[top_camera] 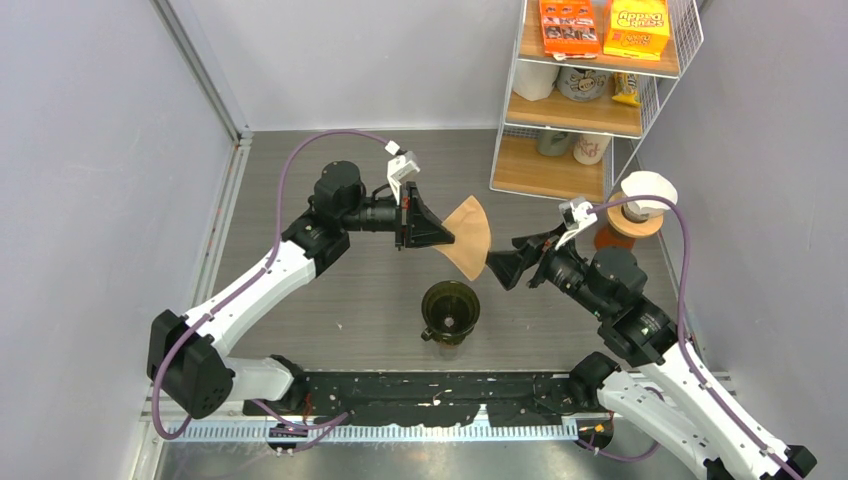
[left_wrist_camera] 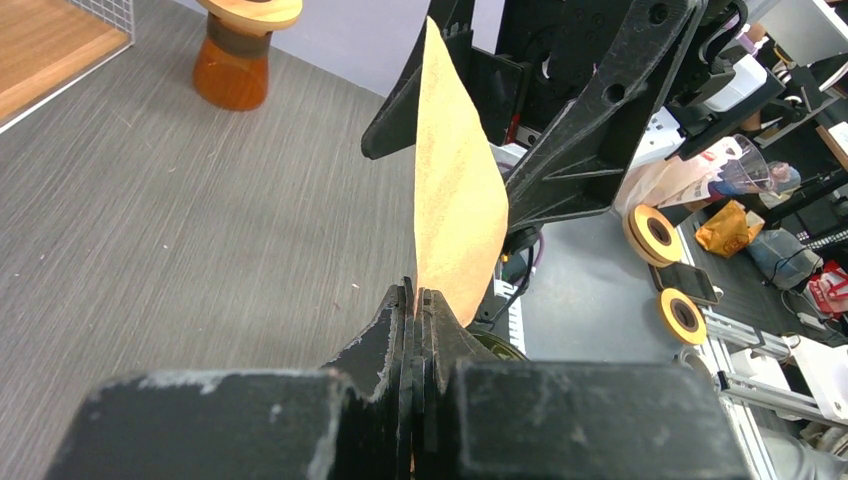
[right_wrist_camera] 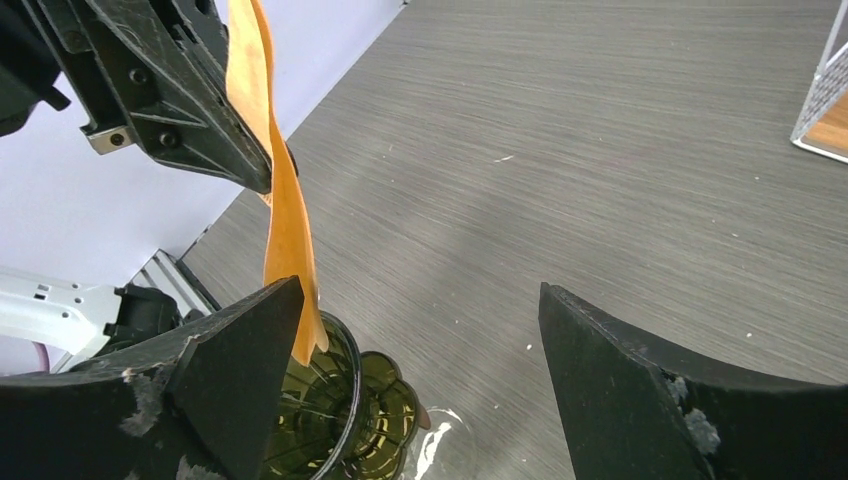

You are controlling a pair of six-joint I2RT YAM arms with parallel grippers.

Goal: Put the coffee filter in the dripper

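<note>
Grey wood-grain table (top_camera: 350, 290) runs back to pale walls, with a wire shelf (top_camera: 590, 110) of boxes and cups at the far right.

The coffee filter (top_camera: 468, 237) is up in the air over the middle of the table, not yet in the dripper (top_camera: 450, 312). The dripper stands empty near the front edge, below the filter and a little nearer. The left pincer (top_camera: 447, 238) is clamped tight on one edge of the filter, which stands out from it as a flat, folded fan.

The right pincer (top_camera: 497, 272) is spread wide and grips nothing. Its fingers sit close to the filter's free edge. From the right wrist the paper hangs beside one finger; whether the edge sits between the fingers or just outside them cannot be told.

This looks like the stage between pick-up and placement: the filter is presented to the second arm, probably to be opened or steadied. The next move would call for the right pincer to close gently on the free edge without creasing the paper. After that the cone has to be spread and brought down, point first, into the dripper's mouth.

The left arm reaches from the near left, its forearm level and its wrist pointing right. The right arm reaches from the near right, wrist turned left and slightly downward toward the filter.
</note>
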